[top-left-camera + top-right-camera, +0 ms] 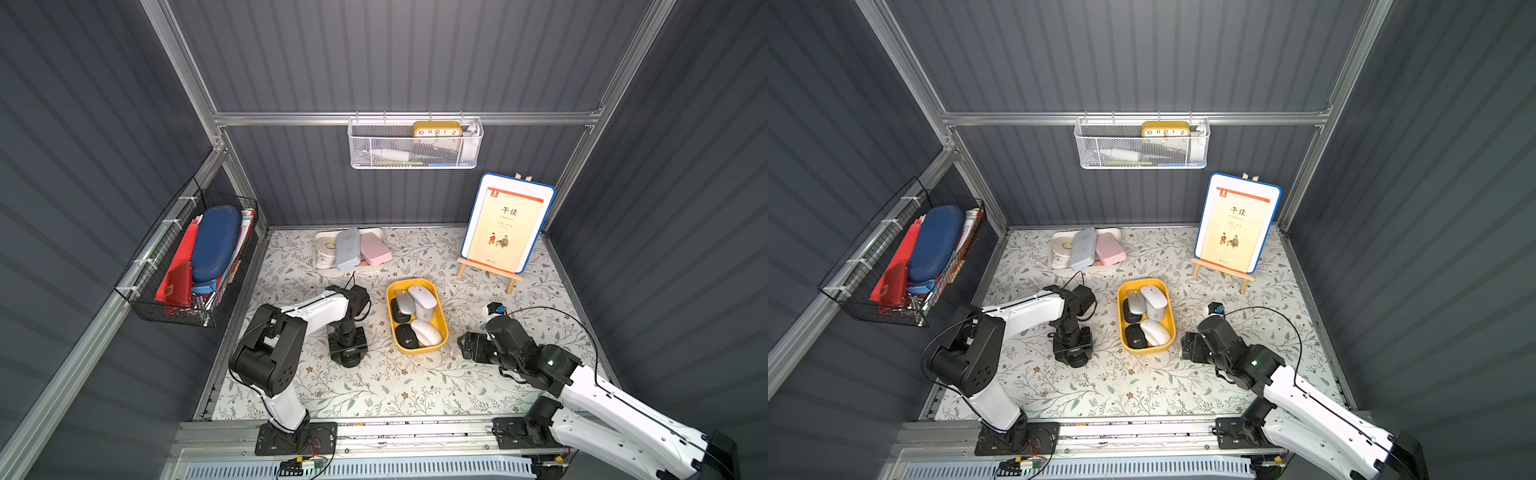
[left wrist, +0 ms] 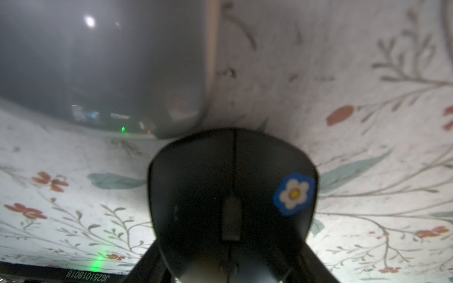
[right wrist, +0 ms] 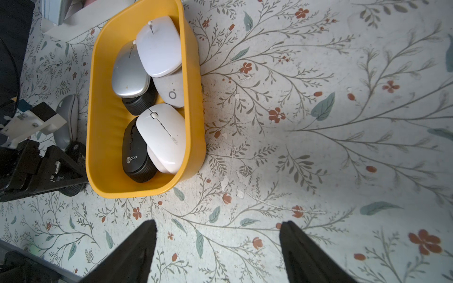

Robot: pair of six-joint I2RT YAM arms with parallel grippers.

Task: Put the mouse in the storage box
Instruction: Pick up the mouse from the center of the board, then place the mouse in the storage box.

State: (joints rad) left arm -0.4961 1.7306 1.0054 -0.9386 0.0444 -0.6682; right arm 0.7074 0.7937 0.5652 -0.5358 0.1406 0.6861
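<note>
Black plastic under the left arm, is that the mouse?

Yes. A smooth, domed black mouse with a blue flower sticker lies on the floral mat, outside the storage box. The left gripper pinches its sides.

And the box?

Shallow, yellow, round-cornered, holding other mice. Beside it, the right gripper has its jaws spread wide above the mat.
</note>
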